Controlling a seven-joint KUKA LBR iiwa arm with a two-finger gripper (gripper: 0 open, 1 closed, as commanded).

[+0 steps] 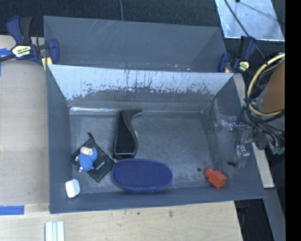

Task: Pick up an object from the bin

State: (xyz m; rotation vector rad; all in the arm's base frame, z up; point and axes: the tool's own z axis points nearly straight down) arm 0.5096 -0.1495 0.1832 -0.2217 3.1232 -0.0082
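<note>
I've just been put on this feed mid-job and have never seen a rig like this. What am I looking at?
One camera looks down into a grey metal bin from above and a little to one side. The machine at the right is a robot arm with cables on it. Its grasping part, the end effector, hangs by the bin's right wall. No item is seen held.

On the bin floor:
- a black curved tool near the middle
- a blue oval pad in front of it
- a small blue and yellow toy on a black card at the left
- a white lump in the near left corner
- a red block at the near right, the item closest to the end effector
</note>
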